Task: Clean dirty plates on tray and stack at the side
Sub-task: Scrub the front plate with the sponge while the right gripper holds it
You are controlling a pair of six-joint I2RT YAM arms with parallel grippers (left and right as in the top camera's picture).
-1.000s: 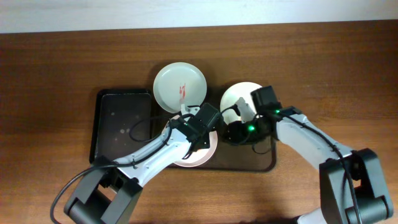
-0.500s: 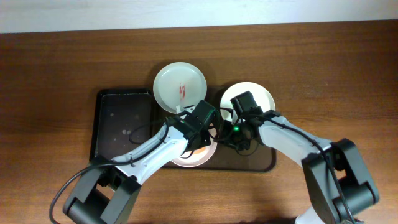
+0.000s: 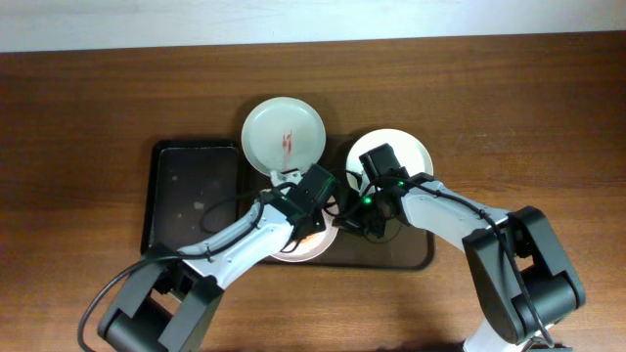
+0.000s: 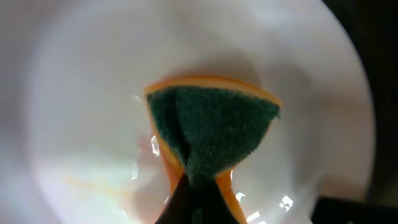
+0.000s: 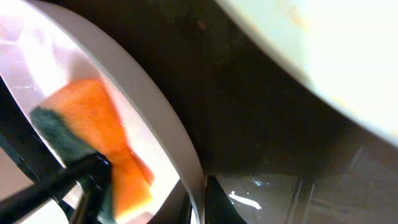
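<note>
Sponge (image 4: 211, 127), green face up, pinched in left gripper (image 4: 194, 194), pressed on near plate (image 4: 81, 112) inside tray (image 3: 181, 210) | right gripper (image 5: 198, 202) at this plate's rim, we cannot tell if clamped | we judge: scrub under way; smeared plate (image 3: 284, 137) unwiped; third plate (image 3: 413, 152) looks plain; nothing stacked.

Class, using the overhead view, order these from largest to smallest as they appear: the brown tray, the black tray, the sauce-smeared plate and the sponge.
1. Brown tray, though partly covered.
2. Black tray.
3. Sauce-smeared plate.
4. Sponge, only an orange sliver showing, so its true extent is unsure.
</note>
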